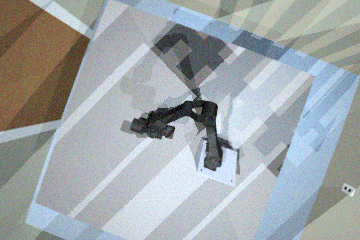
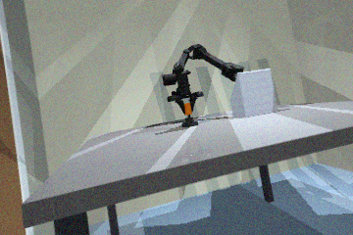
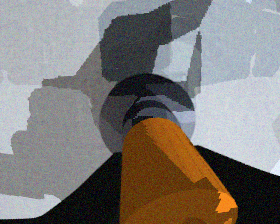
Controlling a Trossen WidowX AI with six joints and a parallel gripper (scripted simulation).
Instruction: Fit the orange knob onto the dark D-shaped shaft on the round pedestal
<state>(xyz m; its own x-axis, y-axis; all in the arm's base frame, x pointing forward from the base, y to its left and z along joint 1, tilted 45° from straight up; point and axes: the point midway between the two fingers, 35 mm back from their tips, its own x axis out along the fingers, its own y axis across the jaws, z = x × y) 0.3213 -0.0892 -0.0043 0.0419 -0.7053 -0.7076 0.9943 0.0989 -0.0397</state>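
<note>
Mid-table (image 2: 206,149), well inside its edges, hand (image 2: 187,102) clamping orange knob (image 3: 169,185), poised over round pedestal (image 3: 115,112).

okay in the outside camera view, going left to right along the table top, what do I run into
Orange knob held in the gripper above the dark pedestal → the pale box-shaped block that the arm reaches out from.
</note>
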